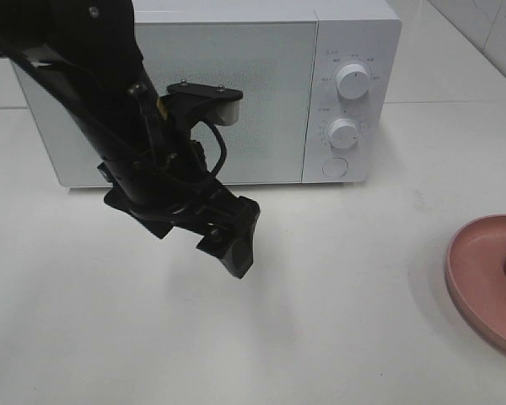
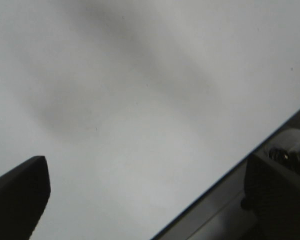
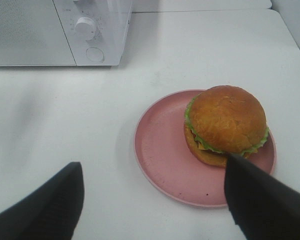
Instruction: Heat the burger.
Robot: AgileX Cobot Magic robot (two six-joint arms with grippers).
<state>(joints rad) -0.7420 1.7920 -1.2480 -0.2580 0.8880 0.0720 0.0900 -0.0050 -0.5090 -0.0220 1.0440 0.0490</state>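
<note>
1 burger (image 3: 225, 125), 1 pink plate (image 3: 160, 150), 1 microwave (image 1: 261, 93) w/ 2 knobs (image 1: 352, 81).

burger (image 3: 226, 125) on pink plate (image 3: 162, 150), microwave (image 3: 60, 30) beyond

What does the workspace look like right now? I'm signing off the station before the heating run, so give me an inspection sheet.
Surface: white table, bare and clean where visible.
Job's things: burger sits on the pink plate, off-centre toward one rim; microwave stands at the back with its door closed.
Clutter: nothing seen.
Grippers: left gripper hangs open above the table in front of the microwave, holding nothing; right gripper is open above the table beside the plate, one finger overlapping the plate's rim in the wrist view, holding nothing.
Cables: a black cable loops along the left arm, clear of the table.
Surroundings: tiled wall at the far right.
</note>
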